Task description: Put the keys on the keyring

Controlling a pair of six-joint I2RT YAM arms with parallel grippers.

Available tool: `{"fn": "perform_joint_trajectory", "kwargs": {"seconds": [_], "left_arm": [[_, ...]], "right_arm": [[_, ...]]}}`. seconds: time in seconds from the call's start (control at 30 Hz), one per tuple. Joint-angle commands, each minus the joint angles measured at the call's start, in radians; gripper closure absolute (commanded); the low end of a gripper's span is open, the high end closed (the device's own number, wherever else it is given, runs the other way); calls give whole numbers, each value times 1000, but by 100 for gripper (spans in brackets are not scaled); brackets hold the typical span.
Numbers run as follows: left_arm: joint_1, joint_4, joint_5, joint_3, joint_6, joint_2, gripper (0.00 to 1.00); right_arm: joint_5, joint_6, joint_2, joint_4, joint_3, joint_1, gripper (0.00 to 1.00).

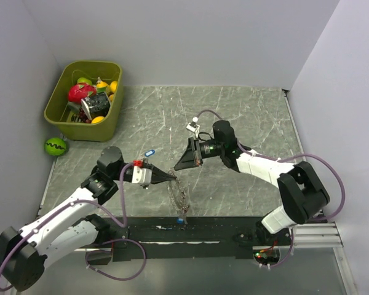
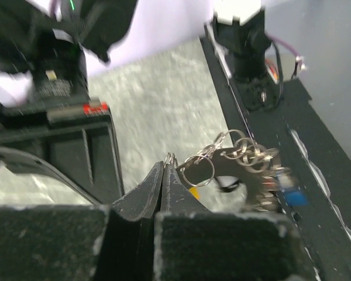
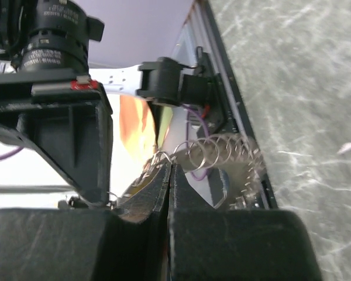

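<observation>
The keyring (image 1: 181,196) is a chain of silver wire rings hanging between the two grippers above the near table edge. A blue tag (image 1: 180,220) dangles at its lower end. My left gripper (image 1: 173,177) is shut on a ring at the chain's top. In the left wrist view the rings (image 2: 240,151) trail right from the shut tips (image 2: 166,162), with a blue tag (image 2: 292,196) and a yellow tag (image 2: 193,191) among them. My right gripper (image 1: 177,166) is shut on a thin ring (image 3: 159,157) beside the left tips, and more rings (image 3: 222,153) fan out behind. Another blue-tagged key (image 1: 150,153) lies on the table.
A green bin (image 1: 56,118) of toy fruit stands at the back left, with a watermelon-like ball (image 1: 55,146) beside it. A black rail (image 1: 234,228) runs along the near edge under the hanging chain. Grey walls close in both sides.
</observation>
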Motion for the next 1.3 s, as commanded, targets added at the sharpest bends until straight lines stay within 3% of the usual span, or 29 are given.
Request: {"fn": "perform_joint_trajectory", "kwargs": {"seconds": [0.0, 0.23, 0.57, 0.77, 0.97, 1.27], "left_arm": [[-7, 113, -50, -33, -10, 84, 99], [-31, 58, -61, -21, 56, 210, 99], [-90, 35, -167, -70, 101, 184, 99], [-107, 73, -236, -126, 78, 136, 99], [-116, 82, -296, -153, 75, 119, 99], [-122, 91, -335, -137, 73, 126, 99]], "right_arm": [[6, -21, 45, 111, -28, -14, 100], [-8, 93, 149, 361, -101, -43, 100], [-52, 219, 151, 622, -163, -71, 100], [-32, 128, 89, 570, -189, -75, 100], [5, -19, 42, 381, -190, -75, 100], [-12, 10, 40, 434, -175, -77, 100]]}}
